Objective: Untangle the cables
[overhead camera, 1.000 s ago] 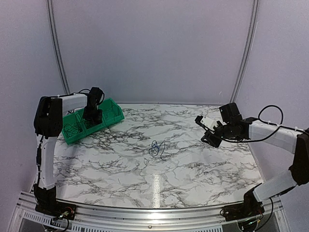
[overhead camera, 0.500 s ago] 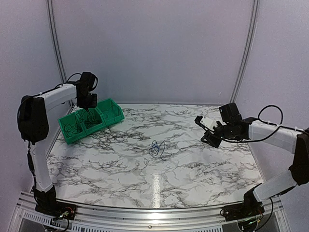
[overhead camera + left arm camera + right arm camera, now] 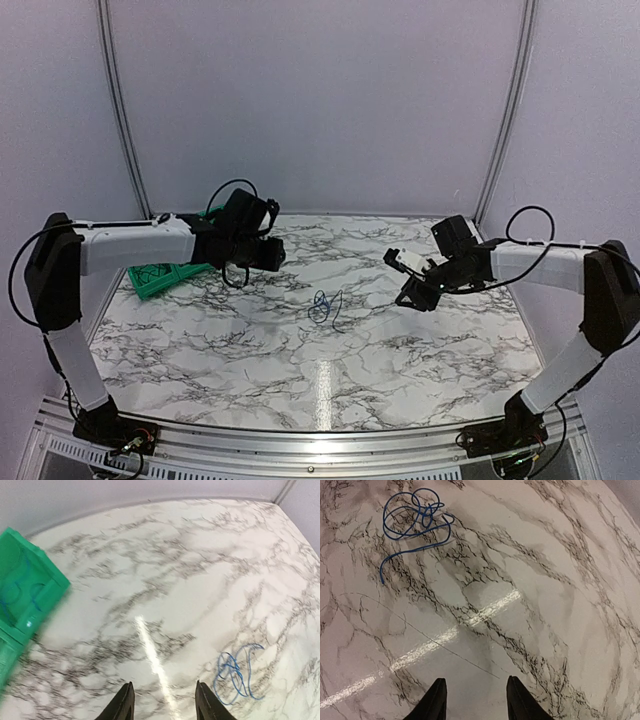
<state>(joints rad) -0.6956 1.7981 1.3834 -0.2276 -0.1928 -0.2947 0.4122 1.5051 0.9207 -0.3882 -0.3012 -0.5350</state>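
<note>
Cables [image 3: 325, 306], blue tangle on table [image 3: 400, 360], between both parted jaws, touching neither

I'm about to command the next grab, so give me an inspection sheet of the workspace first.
Surface: marble table, glare streak, no damage seen.
Job's things: blue cable tangle mid-table; its loose end lying beside it.
Clutter: green bin at the table's left, blue wire inside.
Grippers: left gripper and right gripper both open, empty, above the table.
Cables: arm cables looped off the surface.
Surroundings: plain walls; nothing else seen.
</note>
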